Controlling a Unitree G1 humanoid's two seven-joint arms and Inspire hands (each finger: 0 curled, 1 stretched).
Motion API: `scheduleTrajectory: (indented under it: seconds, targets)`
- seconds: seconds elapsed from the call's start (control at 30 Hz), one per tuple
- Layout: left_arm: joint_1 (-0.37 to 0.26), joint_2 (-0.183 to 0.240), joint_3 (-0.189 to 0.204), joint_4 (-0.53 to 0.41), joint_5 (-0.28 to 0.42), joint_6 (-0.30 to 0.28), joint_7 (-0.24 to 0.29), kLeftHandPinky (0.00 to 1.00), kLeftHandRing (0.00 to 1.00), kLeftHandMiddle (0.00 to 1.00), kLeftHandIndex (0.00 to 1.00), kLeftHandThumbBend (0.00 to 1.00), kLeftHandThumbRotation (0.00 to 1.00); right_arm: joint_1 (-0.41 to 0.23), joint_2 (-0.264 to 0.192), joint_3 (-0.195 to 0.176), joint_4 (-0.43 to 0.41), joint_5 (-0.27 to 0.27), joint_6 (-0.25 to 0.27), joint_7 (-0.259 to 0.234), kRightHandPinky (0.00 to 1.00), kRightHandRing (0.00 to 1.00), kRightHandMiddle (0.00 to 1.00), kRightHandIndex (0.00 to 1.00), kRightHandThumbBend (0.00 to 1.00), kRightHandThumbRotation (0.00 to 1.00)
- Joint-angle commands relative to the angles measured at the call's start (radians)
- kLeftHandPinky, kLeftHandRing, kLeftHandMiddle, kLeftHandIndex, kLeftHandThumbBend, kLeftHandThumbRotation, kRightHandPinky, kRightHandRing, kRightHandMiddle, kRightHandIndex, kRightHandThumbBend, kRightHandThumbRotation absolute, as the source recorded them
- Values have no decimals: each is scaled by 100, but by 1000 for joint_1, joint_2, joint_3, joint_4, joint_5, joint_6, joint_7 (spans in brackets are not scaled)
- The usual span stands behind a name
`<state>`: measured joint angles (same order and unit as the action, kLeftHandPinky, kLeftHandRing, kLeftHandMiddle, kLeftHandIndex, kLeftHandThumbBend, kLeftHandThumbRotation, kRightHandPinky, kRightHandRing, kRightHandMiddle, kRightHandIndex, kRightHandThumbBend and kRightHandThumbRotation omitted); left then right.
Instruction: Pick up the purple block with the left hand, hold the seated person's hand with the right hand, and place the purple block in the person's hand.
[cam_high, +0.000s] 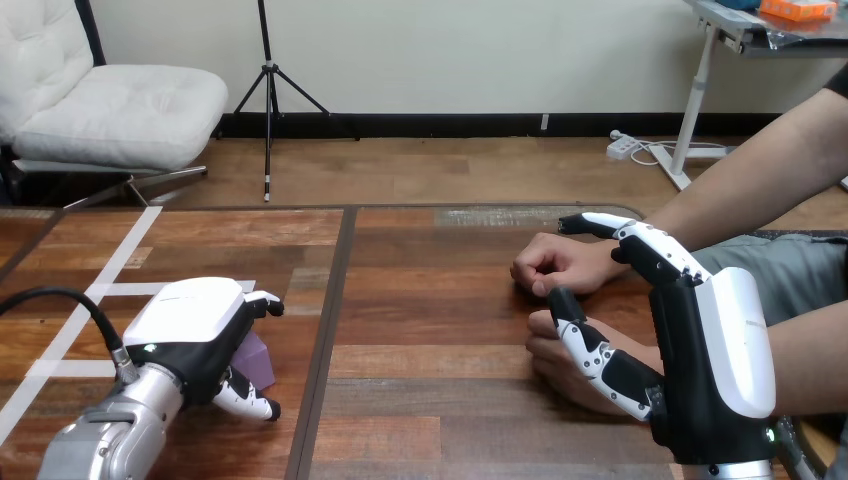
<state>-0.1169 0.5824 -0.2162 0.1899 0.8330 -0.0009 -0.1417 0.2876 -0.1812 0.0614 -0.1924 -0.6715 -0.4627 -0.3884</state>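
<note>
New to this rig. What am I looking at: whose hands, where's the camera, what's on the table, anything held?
It is one picture, taken from a camera on a humanoid robot's head, looking down across a wooden table. The black-and-white machine hands are the robot's own. Its left hand is curled round a purple block that rests on the table. Its right hand is open, next to the two hands of a person seated at the right: a fist farther off, and a nearer hand partly under the robot's hand. I cannot tell whether they touch.
</note>
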Motion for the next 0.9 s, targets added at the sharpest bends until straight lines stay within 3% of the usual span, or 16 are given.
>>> scheduleTrajectory:
  seconds: [0.0,0.87]
  targets:
    - [-51,4,3,-13,-1,11,27,70,78,83,82,83,13,-57,-6,-11,-50,2,-3,2,67,75,74,70,37,0]
    - [-76,-7,-27,50,17,34,51,73,80,84,84,82,12,-55,-14,-11,-49,3,-6,-1,66,75,74,70,36,0]
